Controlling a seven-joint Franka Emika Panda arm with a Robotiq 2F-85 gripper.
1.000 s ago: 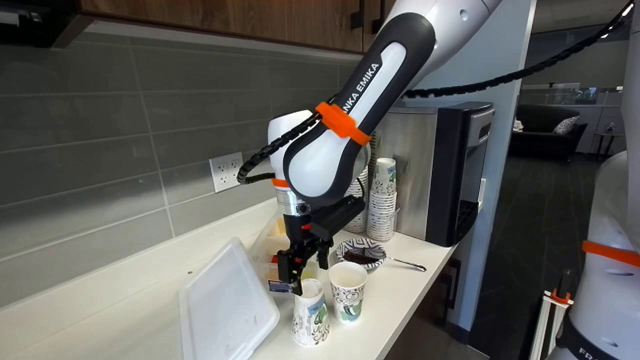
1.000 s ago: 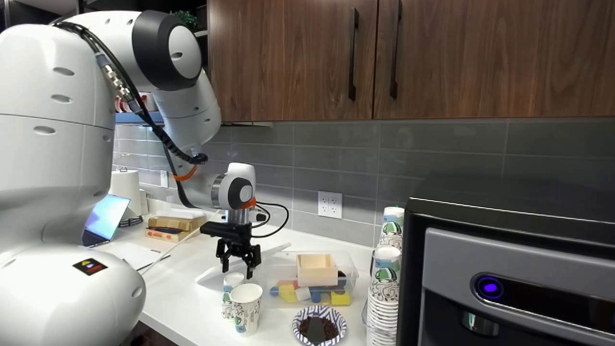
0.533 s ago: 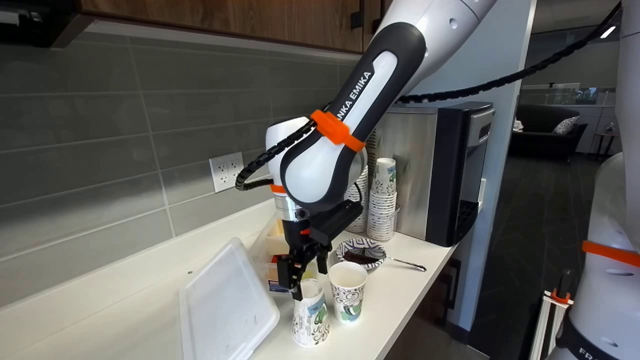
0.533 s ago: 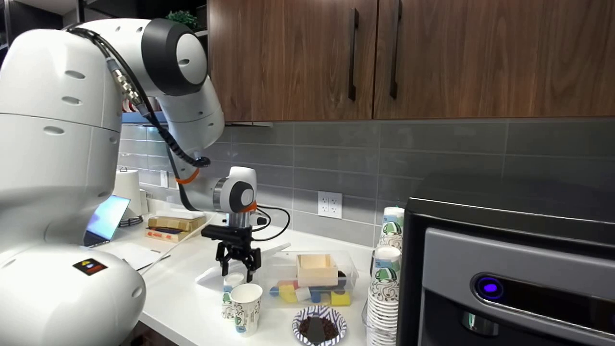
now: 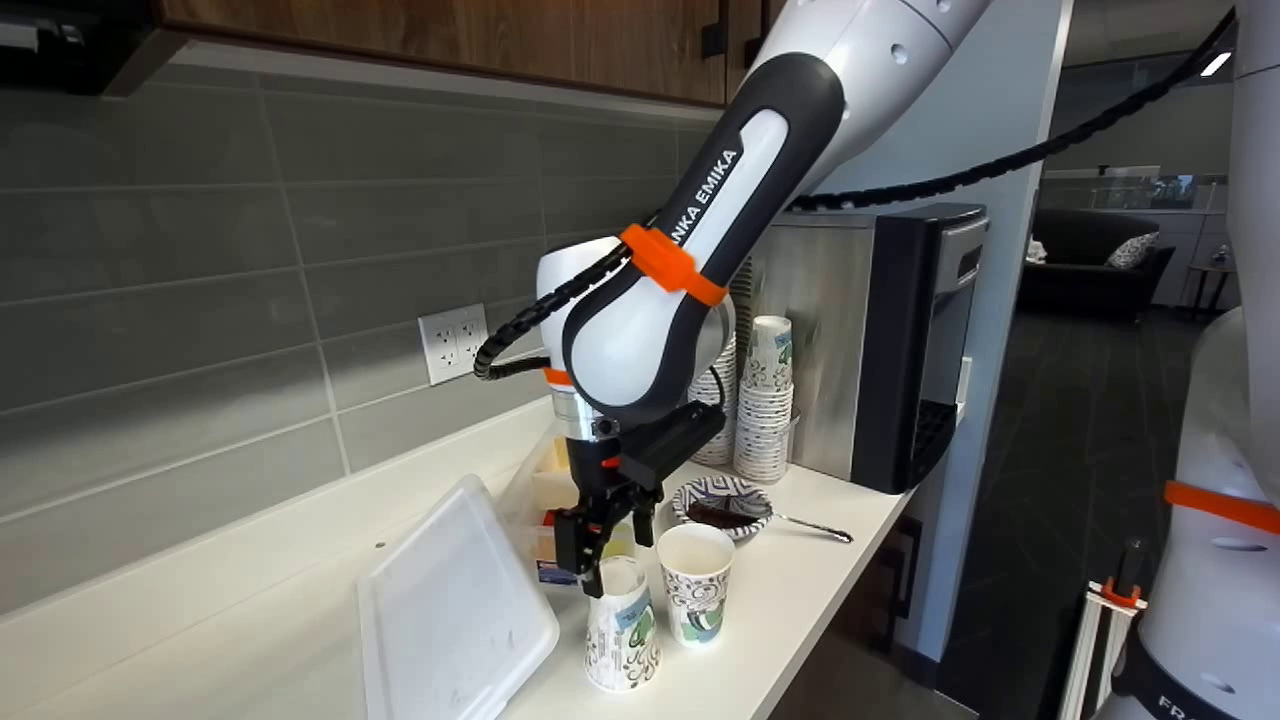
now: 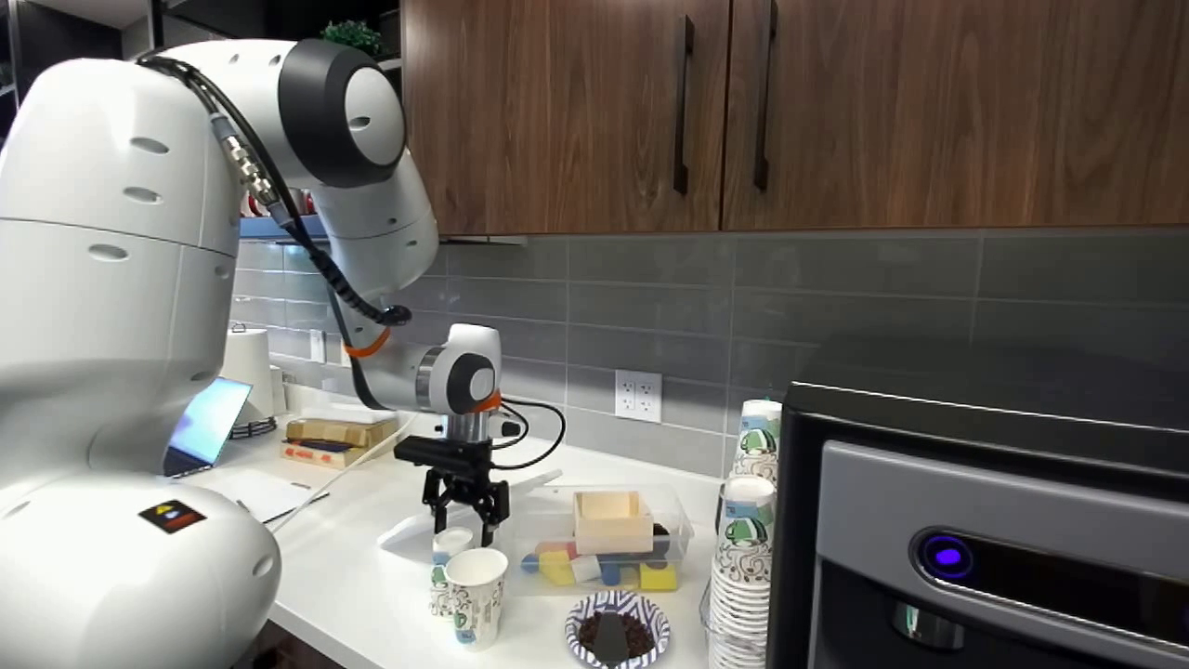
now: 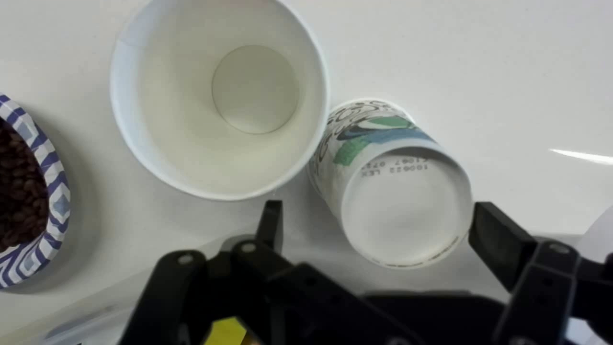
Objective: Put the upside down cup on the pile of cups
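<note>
The upside down cup (image 5: 622,635) stands wide end down on the counter, with its narrow base up. It also shows in an exterior view (image 6: 439,583), partly hidden by the upright cup, and in the wrist view (image 7: 407,211). My gripper (image 5: 618,560) is open and empty, pointing down at about the height of the cup's base. In the wrist view the fingers (image 7: 376,211) stand on either side of the base; the right finger is very close to its edge, the left has a gap. Touching cannot be told. The pile of cups (image 5: 765,425) stands near the metal machine and also in an exterior view (image 6: 740,595).
An upright white cup (image 7: 220,105) stands right beside the upside down cup. A patterned bowl (image 5: 722,500) with dark beans and a spoon lies beyond. A clear bin (image 6: 599,548) with blocks and a leaning white lid (image 5: 455,610) are near. A second cup column (image 5: 712,420) stands behind the pile.
My gripper has come down a little toward the upside down cup and shifted slightly, staying open. The movement over the last half second is small. The cups have not moved.
</note>
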